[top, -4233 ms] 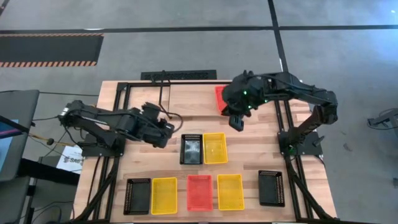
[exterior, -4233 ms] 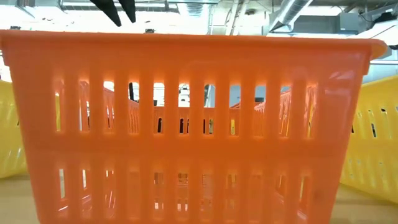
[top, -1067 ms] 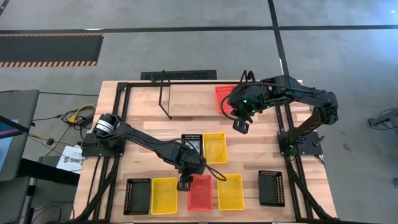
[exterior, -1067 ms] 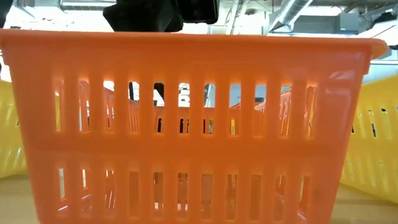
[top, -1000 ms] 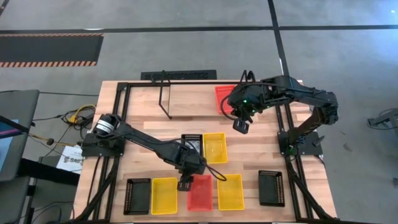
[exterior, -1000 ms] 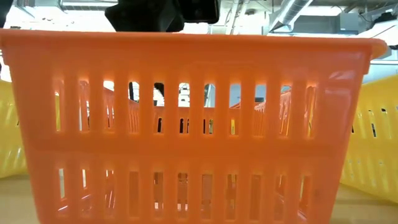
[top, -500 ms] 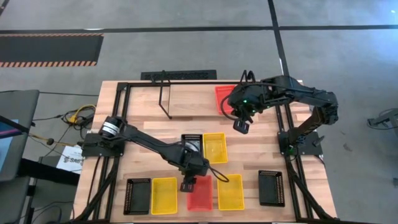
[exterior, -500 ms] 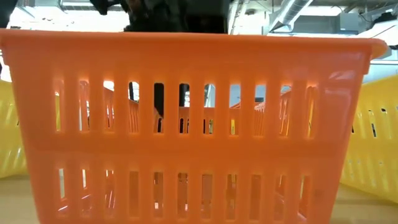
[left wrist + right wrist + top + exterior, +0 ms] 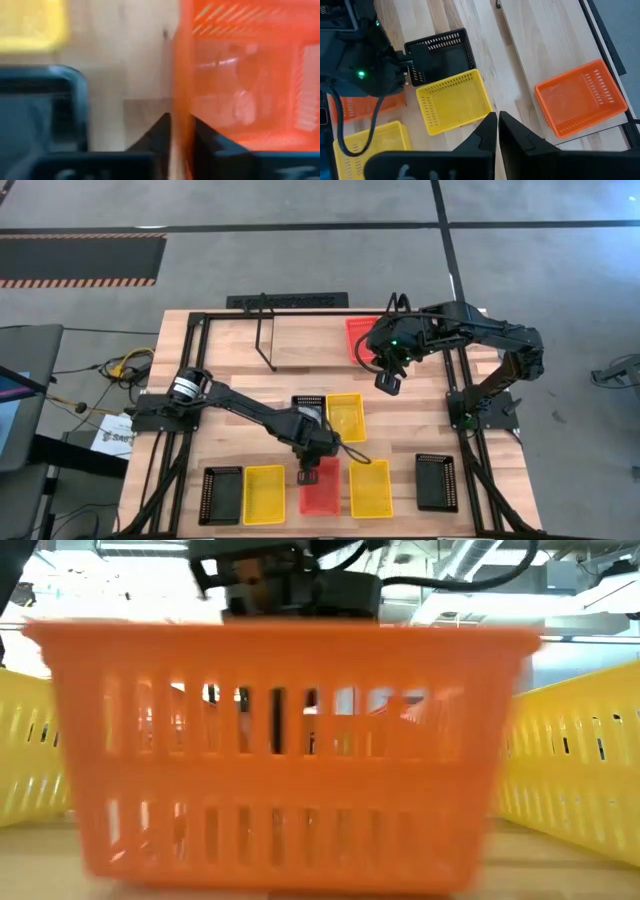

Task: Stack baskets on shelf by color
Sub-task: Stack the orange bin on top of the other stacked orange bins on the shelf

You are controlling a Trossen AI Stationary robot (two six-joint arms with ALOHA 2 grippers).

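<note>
Starting at the left: left hand (image 9: pixel 308 473) reached out to the front middle of the worktop (image 9: pixel 420 425), clamped down on the red basket (image 9: pixel 322 490) in the front row. Seen in the left wrist view as fingers (image 9: pixel 150 142) pinched astride a thin red wall, one inside and one outside, nothing else held. Gripped at the short wall that faces the back of the worktop, near its left corner, with the long axis running front to back. Flanked closely by a yellow basket (image 9: pixel 264 494) on one side and another yellow one (image 9: pixel 370 488) on the other, so best lifted straight up before any sideways travel, judging by the tight row. Then the relation that counts: away toward the back and to the right of the hand, well apart, the shelf (image 9: pixel 310 345), with a second red basket (image 9: pixel 358 338) already resting at its right end, long axis also roughly front to back. Judged the place for this one, on top of that matching colour and turned little or not at all. Farther right: right hand (image 9: pixel 388 383) hovering just in front of the shelved red one, fingers drawn together on nothing, nearer the shelf than the left hand yet carrying no load.
</note>
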